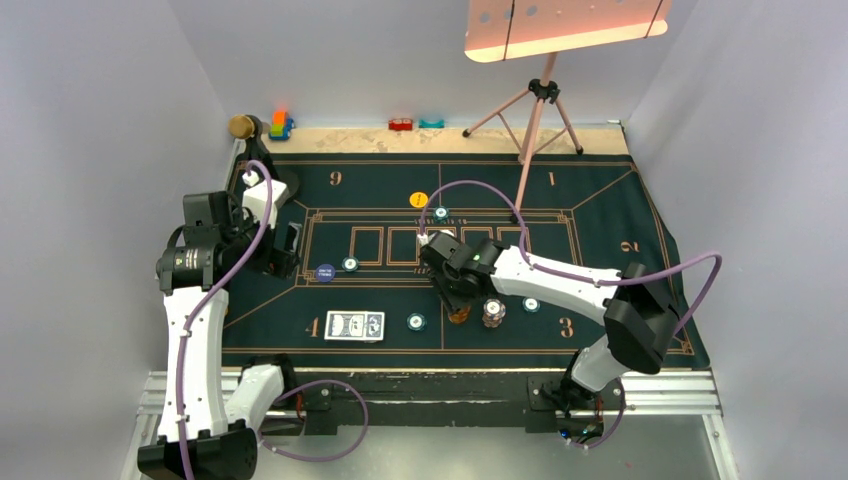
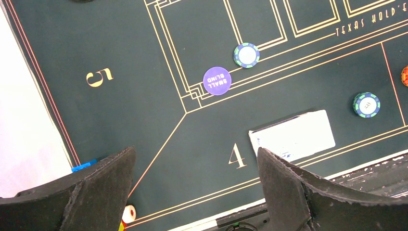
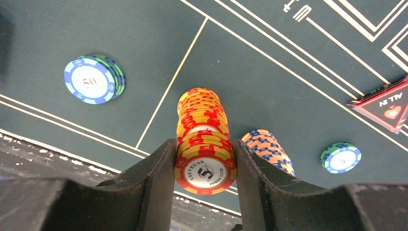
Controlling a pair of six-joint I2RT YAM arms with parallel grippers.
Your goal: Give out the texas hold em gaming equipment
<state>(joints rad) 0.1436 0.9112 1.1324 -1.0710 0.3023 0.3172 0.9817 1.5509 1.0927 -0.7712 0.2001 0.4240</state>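
The right end effector (image 3: 204, 161) is clamped on a few orange-and-yellow round poker chips (image 3: 203, 139) lifted off a stack, the rest of which stands upright on the dark green gold-lined felt mat (image 1: 610, 215) near the front edge. Just beside it stands one stack of pale orange, blue-marked chips (image 1: 493, 313). Two single teal-edged chips (image 1: 415, 321) and two small stacks of them lie scattered across the mat. There is one yellow disc button (image 1: 419, 199), one purple disc button (image 1: 324, 272) and one red triangle marker (image 3: 385, 103). Blue-backed playing cards (image 1: 354, 325) lie by the number 4; their count is unclear. The left end effector (image 2: 195, 163) hangs with its fingers wide apart, holding nothing.
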